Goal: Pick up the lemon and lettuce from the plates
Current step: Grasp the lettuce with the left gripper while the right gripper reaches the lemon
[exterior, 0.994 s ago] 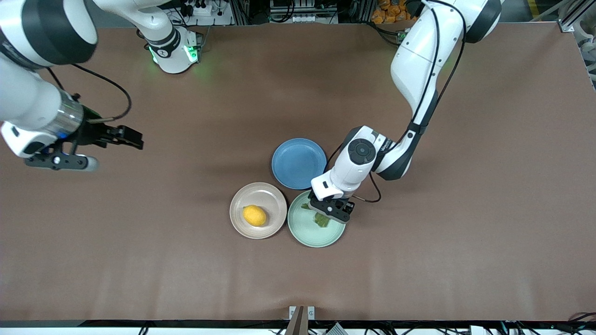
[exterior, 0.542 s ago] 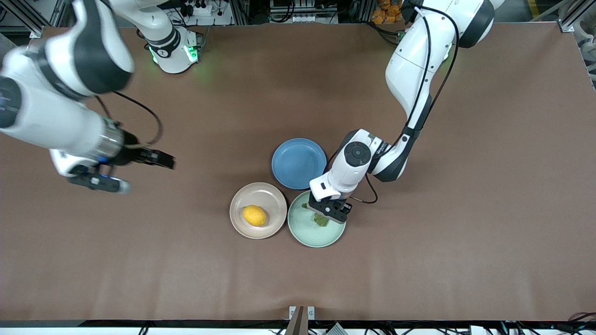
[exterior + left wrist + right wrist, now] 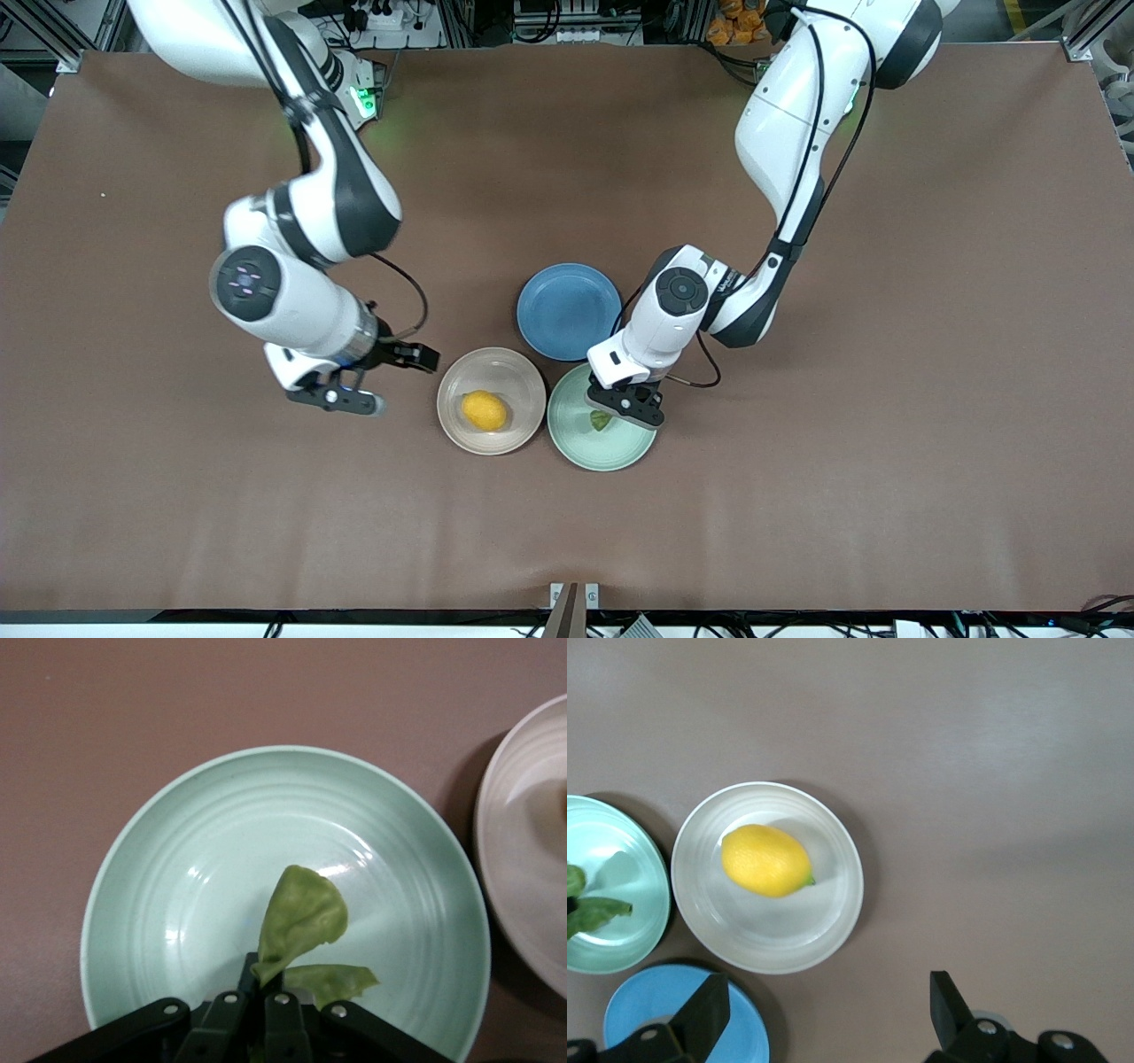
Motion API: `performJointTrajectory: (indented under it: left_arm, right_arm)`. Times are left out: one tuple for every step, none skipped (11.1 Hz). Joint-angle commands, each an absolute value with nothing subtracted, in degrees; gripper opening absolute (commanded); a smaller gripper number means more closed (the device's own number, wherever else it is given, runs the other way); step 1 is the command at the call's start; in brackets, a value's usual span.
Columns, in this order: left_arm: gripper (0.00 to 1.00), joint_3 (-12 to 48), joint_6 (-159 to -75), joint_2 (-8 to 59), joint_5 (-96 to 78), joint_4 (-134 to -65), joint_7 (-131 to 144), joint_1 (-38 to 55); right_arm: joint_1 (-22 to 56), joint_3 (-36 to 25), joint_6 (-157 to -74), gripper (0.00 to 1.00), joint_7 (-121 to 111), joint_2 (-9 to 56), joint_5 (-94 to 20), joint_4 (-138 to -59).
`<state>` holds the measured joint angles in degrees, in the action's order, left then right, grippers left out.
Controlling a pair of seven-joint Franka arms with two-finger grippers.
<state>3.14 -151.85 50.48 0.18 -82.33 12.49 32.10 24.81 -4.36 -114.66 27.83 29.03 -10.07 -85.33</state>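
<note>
The lemon (image 3: 485, 411) lies on the beige-pink plate (image 3: 523, 372); it also shows in the right wrist view (image 3: 765, 860) on that plate (image 3: 833, 904). My left gripper (image 3: 611, 415) is shut on the lettuce (image 3: 601, 421) and holds it just above the mint green plate (image 3: 576, 439). In the left wrist view the lettuce (image 3: 301, 917) hangs from the closed jaws over the plate (image 3: 177, 868). My right gripper (image 3: 423, 357) is open and empty above the table beside the beige-pink plate, toward the right arm's end.
An empty blue plate (image 3: 569, 311) lies farther from the front camera than the two other plates and is close to them; it shows in the right wrist view (image 3: 744, 1028) too. The brown table (image 3: 886, 443) spreads wide round the plates.
My right arm has swung in from the table's end to beside the beige-pink plate. My left gripper has closed on the lettuce and holds it over the mint green plate.
</note>
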Motion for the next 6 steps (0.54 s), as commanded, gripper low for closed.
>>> performJointTrajectory:
  left_arm:
    - [0.00,2.5,-145.4,43.0,-0.9,-83.4,17.7,32.4]
    - [0.00,2.5,-142.2,40.2,-0.9,-83.3,20.2,32.3]
    - [0.00,2.2,-139.3,37.3,-0.9,-83.4,20.7,31.4]
    - [0.00,2.2,-136.1,34.7,-0.7,-83.7,20.6,28.7]
    - [0.00,2.2,-132.0,32.6,-0.8,-83.8,20.2,26.5]
    - [0.00,2.4,-128.7,31.7,-0.4,-83.9,18.9,22.8]
  right_arm:
    - [26.9,-4.7,-118.6,1.00,26.8,33.9,-10.5,-83.4]
    - [27.8,-4.7,-119.5,1.00,26.4,35.8,-10.5,-82.4]
    - [28.7,-4.7,-121.8,1.00,26.5,37.9,-10.4,-81.4]
    - [28.9,-4.7,-124.9,1.00,26.3,39.3,-10.4,-81.3]
    - [29.1,-4.7,-128.1,1.00,26.3,40.2,-10.5,-81.3]
    - [29.8,-4.7,-130.4,1.00,26.4,41.4,-10.5,-81.2]
